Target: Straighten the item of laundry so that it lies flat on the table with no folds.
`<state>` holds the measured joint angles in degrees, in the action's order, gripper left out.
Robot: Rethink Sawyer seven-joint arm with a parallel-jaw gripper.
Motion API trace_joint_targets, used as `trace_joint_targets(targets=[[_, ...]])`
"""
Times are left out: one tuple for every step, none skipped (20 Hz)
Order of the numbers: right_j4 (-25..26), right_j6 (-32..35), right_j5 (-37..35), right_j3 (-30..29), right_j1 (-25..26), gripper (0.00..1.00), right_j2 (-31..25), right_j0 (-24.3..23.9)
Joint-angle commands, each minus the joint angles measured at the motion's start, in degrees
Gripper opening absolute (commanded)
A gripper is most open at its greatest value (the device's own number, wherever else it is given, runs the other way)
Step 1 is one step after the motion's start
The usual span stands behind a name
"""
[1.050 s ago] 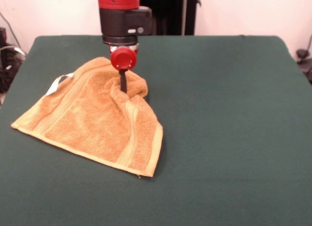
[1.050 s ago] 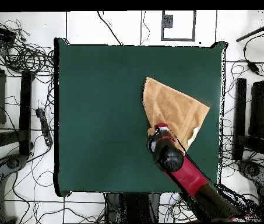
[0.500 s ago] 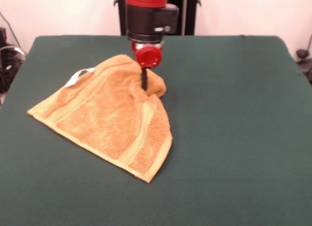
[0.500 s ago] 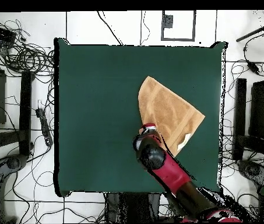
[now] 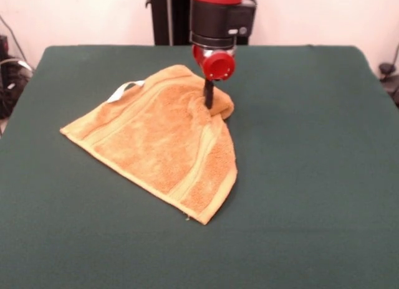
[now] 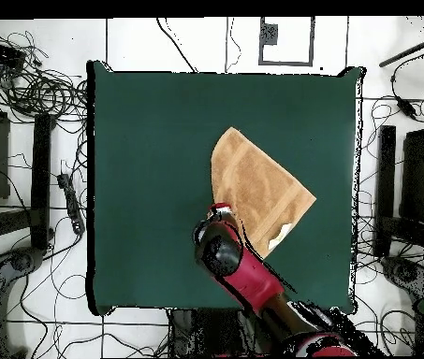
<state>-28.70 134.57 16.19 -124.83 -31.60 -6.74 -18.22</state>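
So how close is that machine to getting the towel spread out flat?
Not close yet. Done: the towel is gripped. In hand: the tool pinches a bunched corner of it, raised off the table, while the rest drapes down. Left: it is doubled into a rough triangle with the fold bunched at its back right, so it has to be opened into one flat layer and let go.
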Motion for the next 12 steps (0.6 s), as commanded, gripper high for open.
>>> trace_joint_targets(targets=[[-5.88, 19.44, 0.64, -4.47, 1.24, 0.0, -0.83, 3.66], [-5.59, 19.35, 0.74, -4.51, 1.26, 0.0, -1.03, 3.36], [-5.5, 19.14, 0.97, -4.4, 1.31, 0.0, -0.97, 3.39], [-5.41, 18.63, 1.04, -4.28, 1.24, 0.0, -0.64, 3.55], [-5.84, 18.06, 1.06, -4.13, 1.12, 0.0, 0.15, 4.28], [-6.19, 18.12, 1.1, -4.19, 1.03, 0.0, 0.46, 4.74], [-6.65, 18.22, 1.13, -4.24, 0.96, 0.0, 0.83, 5.37], [-7.47, 18.22, 1.09, -4.37, 0.72, 0.0, 1.64, 6.29], [-8.62, 18.25, 0.68, -4.63, 0.38, 0.0, 2.42, 7.39], [-10.44, 18.21, 0.01, -4.99, -0.1, 0.0, 3.64, 8.96], [-11.98, 18.99, -0.21, -5.42, -0.41, 0.0, 4.1, 10.05], [-11.73, 20.64, -0.03, -5.93, -0.47, 0.0, 2.75, 9.39]])
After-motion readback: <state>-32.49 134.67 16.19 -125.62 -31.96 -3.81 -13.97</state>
